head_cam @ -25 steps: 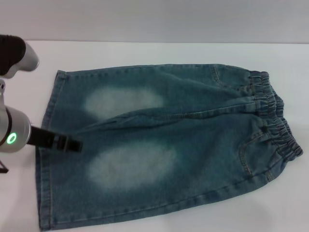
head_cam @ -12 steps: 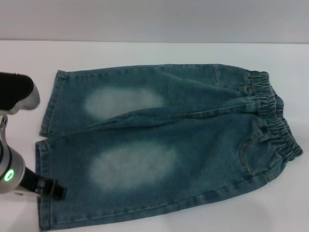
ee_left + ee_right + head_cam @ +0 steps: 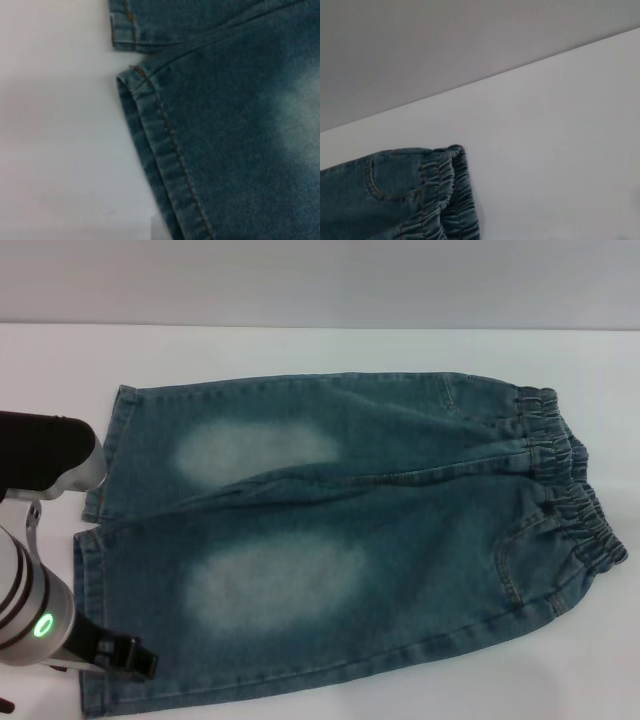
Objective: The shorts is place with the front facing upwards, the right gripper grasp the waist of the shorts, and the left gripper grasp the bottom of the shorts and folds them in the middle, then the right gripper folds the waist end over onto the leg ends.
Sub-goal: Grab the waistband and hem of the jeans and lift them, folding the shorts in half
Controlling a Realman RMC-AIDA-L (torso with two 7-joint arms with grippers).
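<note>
The blue denim shorts [image 3: 350, 540] lie flat, front up, on the white table [image 3: 300, 350]. Their ruched waist [image 3: 570, 500] points right and the bottom [image 3: 92, 570], the two leg hems, points left. My left gripper [image 3: 135, 658], on the arm with the green ring, hovers over the near leg's hem by its front corner. In the left wrist view that stitched hem [image 3: 165, 150] runs close below, and the far leg's hem corner [image 3: 122, 25] shows beyond it. The right gripper is out of view. The right wrist view shows only a corner of the waist [image 3: 450, 190].
The table's far edge meets a grey wall [image 3: 320, 280] behind the shorts. Bare white tabletop [image 3: 560, 150] lies beyond the waist on the right, and another strip [image 3: 55, 150] lies left of the hems.
My left arm has swung from the middle of the leg hems toward the near front corner, and its gripper now sits over the near leg's hem. The shorts have not moved.
</note>
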